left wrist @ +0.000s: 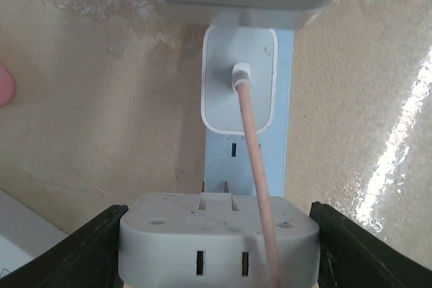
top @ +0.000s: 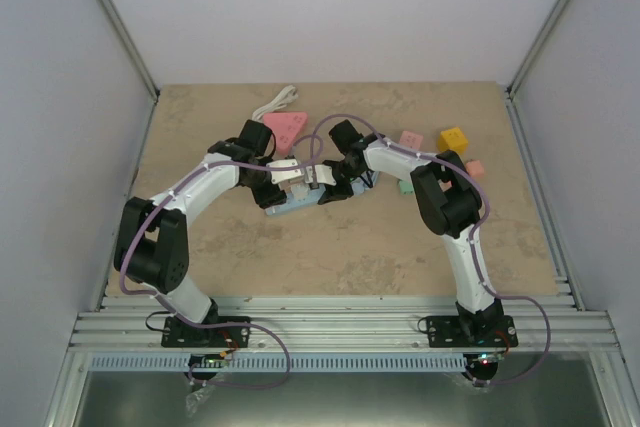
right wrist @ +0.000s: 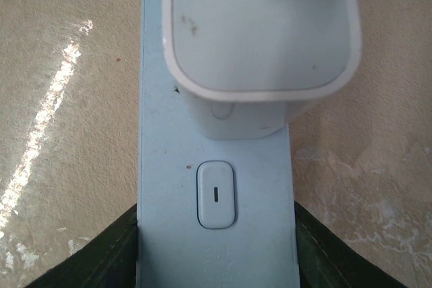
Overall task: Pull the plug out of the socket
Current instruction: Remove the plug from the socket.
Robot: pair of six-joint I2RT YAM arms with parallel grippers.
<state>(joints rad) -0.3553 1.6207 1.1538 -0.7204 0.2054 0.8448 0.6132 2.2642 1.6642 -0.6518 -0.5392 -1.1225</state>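
The socket (left wrist: 270,160) is a light-blue power strip lying on the table (top: 350,247) between the two arms. My left gripper (left wrist: 219,247) is shut on a grey-white plug block (left wrist: 216,227) with slots in its face. Its two metal prongs (left wrist: 216,185) show bare above the strip. Further along the strip sits a white charger (left wrist: 239,79), with a pinkish cable (left wrist: 256,180) running back over the held plug. My right gripper (right wrist: 216,247) is shut on the sides of the socket (right wrist: 169,187) at its switch (right wrist: 216,193) end, just short of the charger (right wrist: 260,32).
A pink triangular block (top: 287,129) and a coiled white cable (top: 275,104) lie behind the left arm. To the right are a yellow block (top: 452,137), two small pink blocks (top: 410,138) (top: 474,168) and a green one (top: 406,187). Walls enclose the table.
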